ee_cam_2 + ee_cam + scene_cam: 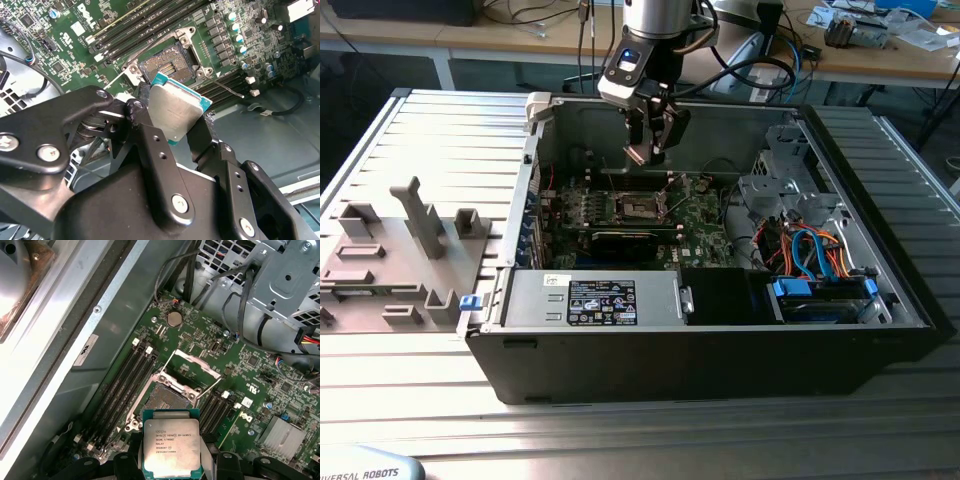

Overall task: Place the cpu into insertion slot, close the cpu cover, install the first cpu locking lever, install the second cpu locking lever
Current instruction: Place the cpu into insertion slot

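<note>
My gripper (649, 148) hangs inside the open computer case, shut on the cpu (638, 155), a flat square chip with a silver-grey top and a teal edge. In both wrist views the cpu (176, 112) (171, 442) sits between the black fingers (145, 127), held in the air just short of the insertion slot (167, 67) (167, 397). The slot's dark recess lies bare on the green board (695, 215). The cpu cover (193, 366), a thin silvery frame, stands hinged up at the slot's right side. A thin wire locking lever (225, 85) sticks out, unlatched, beside the slot.
Long black memory slots (125, 380) flank the socket on both sides. A grey drive cage (280, 285) with cable bundles rises close by. The power supply (595, 298) and blue-cabled drives (820, 290) fill the case's near side. A grey fixture plate (400, 255) lies at the exterior view's left.
</note>
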Tool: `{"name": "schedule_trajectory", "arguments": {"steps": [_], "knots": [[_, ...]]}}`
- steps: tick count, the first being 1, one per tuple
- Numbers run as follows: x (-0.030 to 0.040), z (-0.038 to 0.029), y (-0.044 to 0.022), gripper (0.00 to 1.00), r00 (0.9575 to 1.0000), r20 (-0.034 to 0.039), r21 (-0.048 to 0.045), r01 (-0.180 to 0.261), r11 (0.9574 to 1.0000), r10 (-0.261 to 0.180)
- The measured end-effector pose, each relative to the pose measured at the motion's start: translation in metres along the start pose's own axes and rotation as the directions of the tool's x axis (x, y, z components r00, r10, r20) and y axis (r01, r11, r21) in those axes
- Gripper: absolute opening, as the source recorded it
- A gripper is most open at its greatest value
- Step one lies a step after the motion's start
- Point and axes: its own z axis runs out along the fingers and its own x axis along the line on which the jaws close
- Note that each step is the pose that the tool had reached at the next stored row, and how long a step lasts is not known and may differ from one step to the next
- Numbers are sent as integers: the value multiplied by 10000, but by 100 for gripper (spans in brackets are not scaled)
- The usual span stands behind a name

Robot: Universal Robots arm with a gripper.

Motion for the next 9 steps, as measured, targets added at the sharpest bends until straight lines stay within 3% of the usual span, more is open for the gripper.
{"name": "schedule_trajectory", "arguments": {"steps": [9], "knots": [[0, 3, 0, 54, 9999, 2, 1, -104, 9999, 104]]}}
